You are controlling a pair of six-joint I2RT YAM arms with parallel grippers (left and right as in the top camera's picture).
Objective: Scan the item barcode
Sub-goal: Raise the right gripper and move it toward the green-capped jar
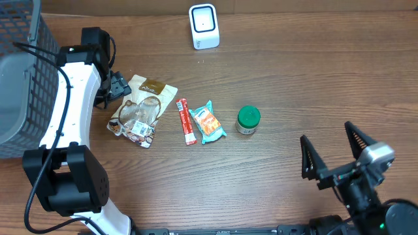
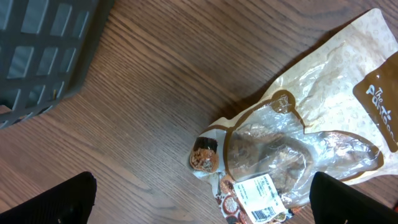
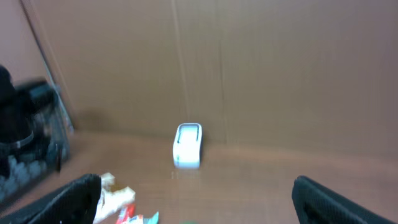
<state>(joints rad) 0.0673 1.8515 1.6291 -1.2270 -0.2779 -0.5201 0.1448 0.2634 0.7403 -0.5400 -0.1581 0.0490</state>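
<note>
A clear and tan snack bag [image 1: 140, 108] lies flat at the left of the table, and its white barcode label [image 2: 261, 199] faces up at its near end. My left gripper [image 1: 116, 86] hovers open over the bag's left edge; in the left wrist view the left gripper [image 2: 202, 208] straddles the label end with nothing between its fingers. The white scanner [image 1: 204, 26] stands at the back centre, also seen as the scanner [image 3: 188, 146]. My right gripper [image 1: 333, 151] is open and empty at the front right, far from the items; the right gripper [image 3: 196, 199] faces the scanner.
A red stick pack [image 1: 186, 122], a teal packet [image 1: 210, 122] and a green-lidded jar [image 1: 248, 119] lie in a row right of the bag. A dark mesh basket [image 1: 19, 72] stands at the left edge, its corner [image 2: 37, 50] close to my left gripper.
</note>
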